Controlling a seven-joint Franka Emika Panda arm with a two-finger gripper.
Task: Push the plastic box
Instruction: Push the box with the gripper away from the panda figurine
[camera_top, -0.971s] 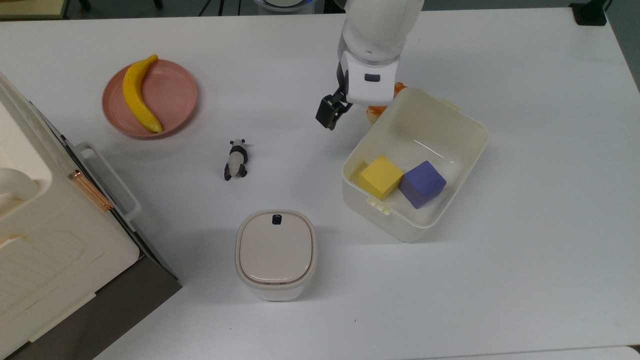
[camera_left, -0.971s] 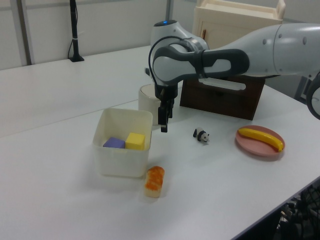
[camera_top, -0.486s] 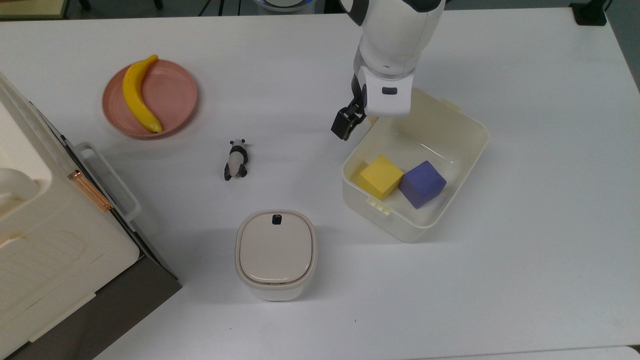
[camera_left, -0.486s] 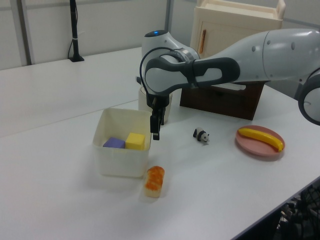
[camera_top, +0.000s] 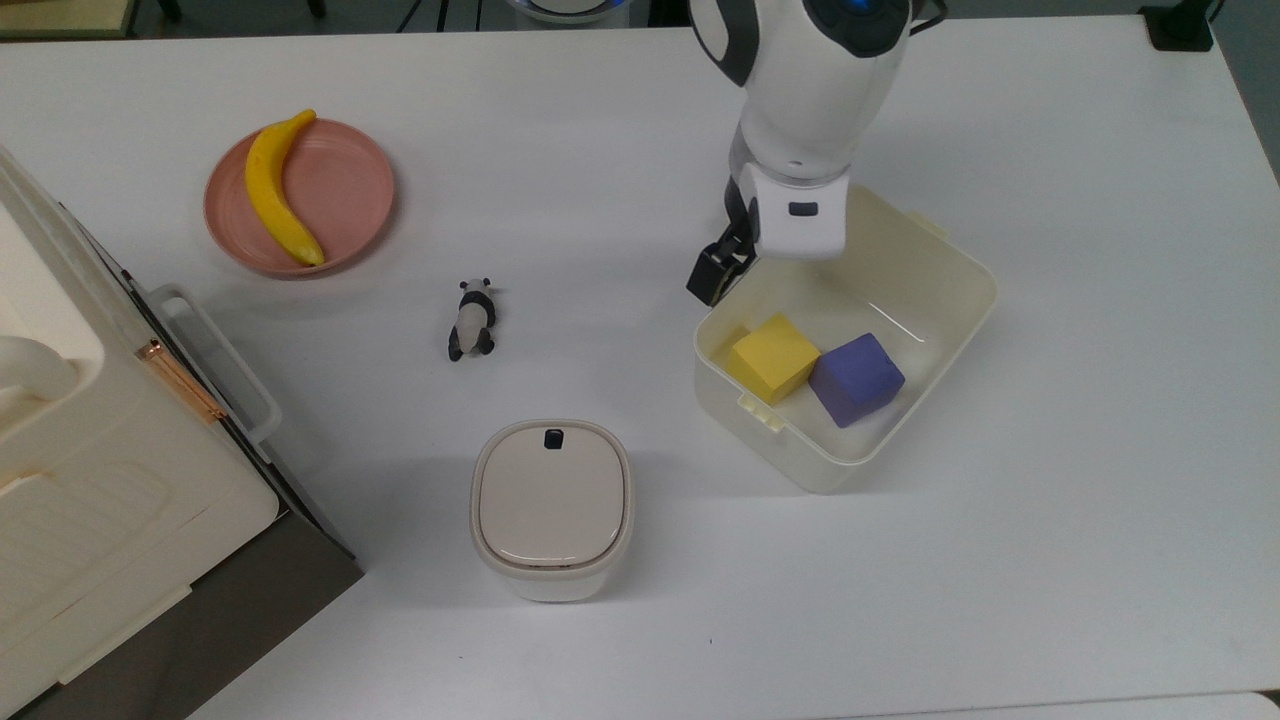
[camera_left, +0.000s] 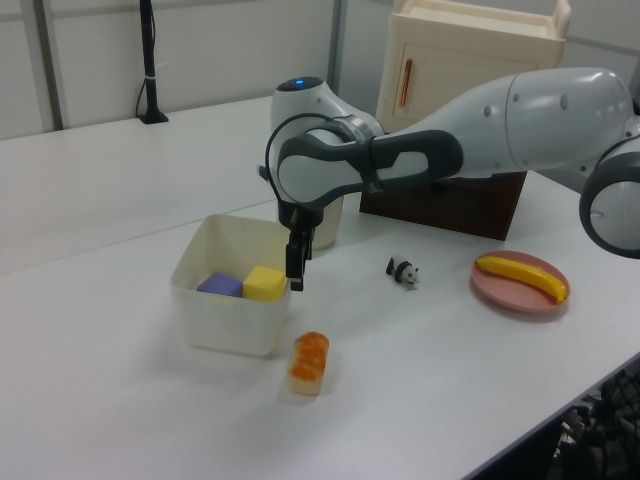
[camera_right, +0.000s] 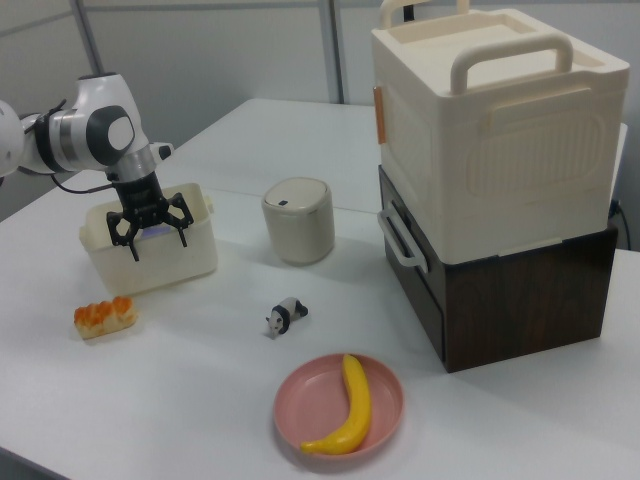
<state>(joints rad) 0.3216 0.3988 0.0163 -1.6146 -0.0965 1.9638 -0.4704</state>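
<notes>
White table (camera_top: 1050, 560), grey partition walls (camera_left: 90, 55)

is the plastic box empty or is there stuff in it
Not empty. The lidless plastic box holds a yellow cube and a purple cube, side by side on its floor.

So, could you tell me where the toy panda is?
In the top view, the small black-and-white toy panda lies between the pink plate and the beige-lidded bin.
</notes>
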